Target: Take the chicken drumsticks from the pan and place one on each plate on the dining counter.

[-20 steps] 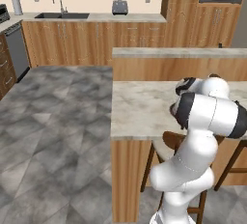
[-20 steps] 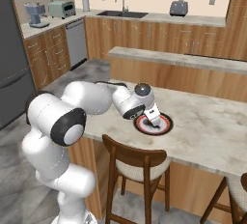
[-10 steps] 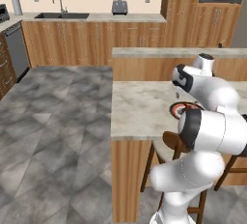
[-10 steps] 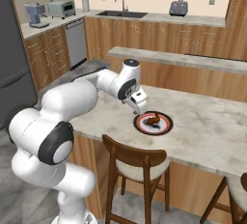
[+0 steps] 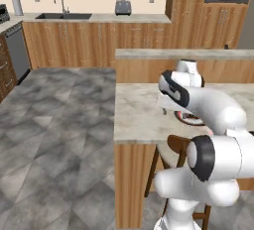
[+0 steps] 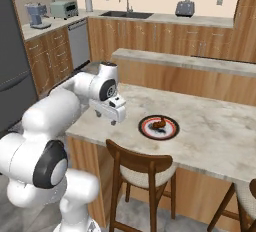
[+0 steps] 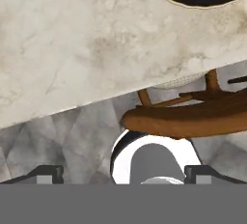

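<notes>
Drumstick (image 6: pixel 160 123): on the red-rimmed plate (image 6: pixel 171 132), dining counter (image 6: pixel 215 126).
My gripper (image 6: pixel 116 118): fingers apart, holding nothing, left of plate.
Handling: probably light, glossy, slippery; I'd pinch the thick middle.

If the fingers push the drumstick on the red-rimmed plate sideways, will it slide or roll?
The drumstick looks glossy, so it probably slides easily. Its lumpy, uneven shape suggests a wobble more than a clean roll. The plate looks flat, so its low rim may hardly stop it.

Grey stone-tile floor (image 5: pixel 59 125), wood cabinets (image 5: pixel 99 43), sink (image 6: pixel 120 13), toaster (image 6: pixel 185 8), wooden stool (image 6: pixel 142 168)
</notes>
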